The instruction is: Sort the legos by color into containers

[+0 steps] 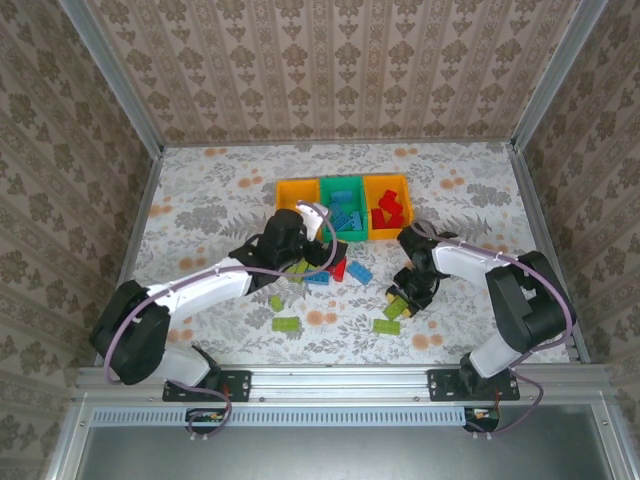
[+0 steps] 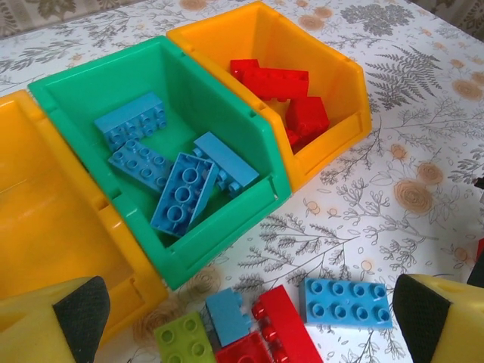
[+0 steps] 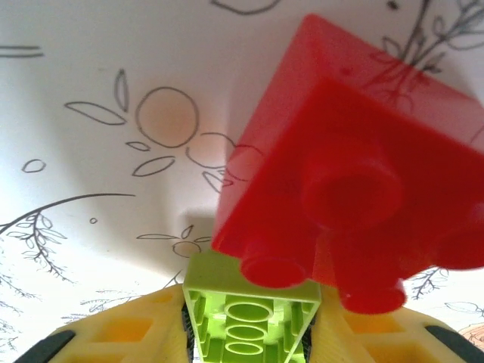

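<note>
Top view put right hand [image 1: 402,303] right of tabletop [image 1: 200,200] centre, nearer front edge. Right wrist view showed it gripping lime green studded plastic brick [image 3: 249,321], red studded brick [image 3: 355,174] close in front. Left hand [image 2: 249,321] gaped wide before green plastic bin [image 2: 98,72] of blue bricks [image 2: 181,193].

left claw [image 2: 253,319]: spread wide, arm stretched forward | right claw [image 3: 249,344]: clamped on lime lego [image 3: 253,306]

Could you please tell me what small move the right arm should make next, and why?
Probably lift straight up, slowly: the right tool looks closed on a green brick, and a red brick lies right by it, seemingly touching, so it could get dragged.
</note>
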